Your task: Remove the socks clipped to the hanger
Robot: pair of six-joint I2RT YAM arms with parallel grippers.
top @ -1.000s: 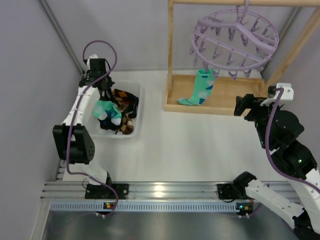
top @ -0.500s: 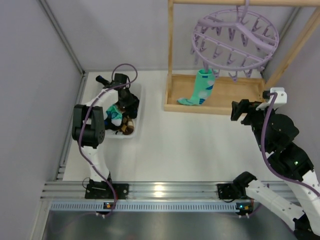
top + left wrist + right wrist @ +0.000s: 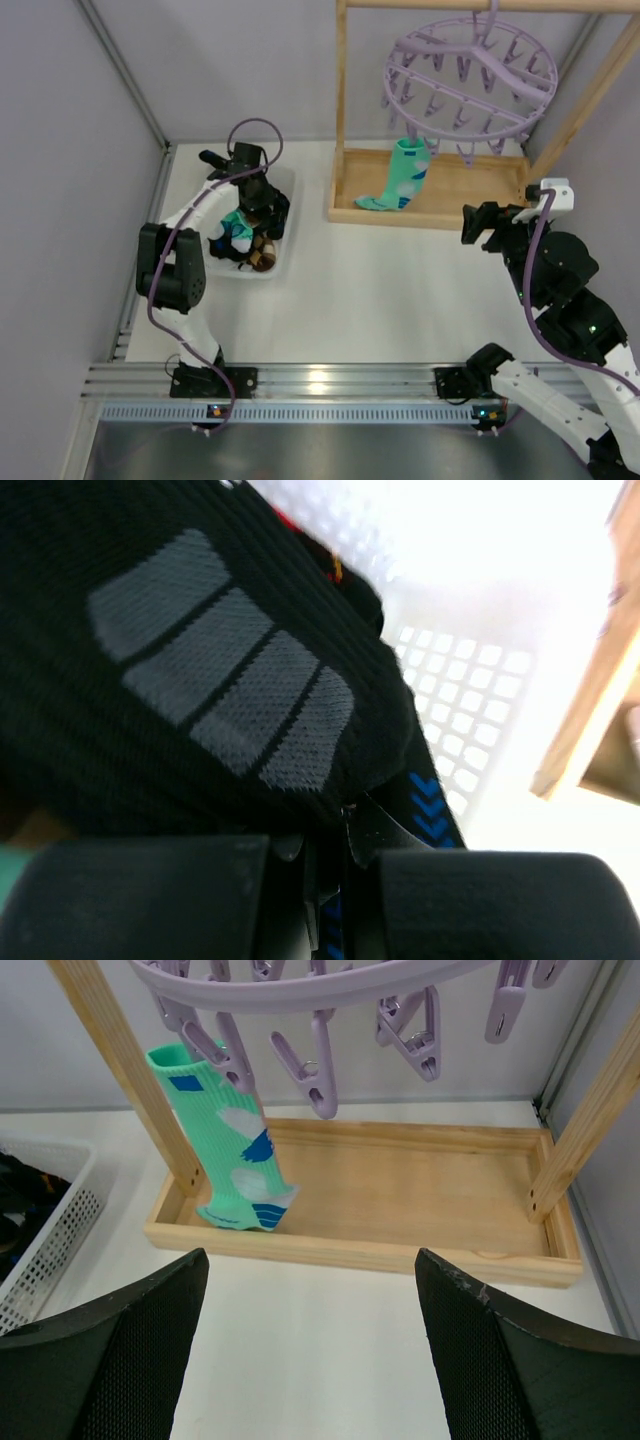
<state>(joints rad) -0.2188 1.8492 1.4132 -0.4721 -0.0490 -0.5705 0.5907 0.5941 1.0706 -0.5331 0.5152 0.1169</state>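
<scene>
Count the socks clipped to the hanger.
1. The mint-green sock hangs from a clip at the hanger's left side, toe in the wooden tray. None appear hidden.

White tabletop (image 3: 380, 300) enclosed by plain pale grey walls (image 3: 60, 150) at left and far side. Wooden rack frame (image 3: 340, 100) stands far right; aluminium rail (image 3: 330, 385) spans the near edge. Lighting even, bright.

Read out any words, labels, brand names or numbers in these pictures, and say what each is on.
None: no readable text anywhere. The black sock shows only grey bars and blue chevrons, the mint-green sock only blue and white patches; the hanger, basket and wooden rack look unmarked.
</scene>
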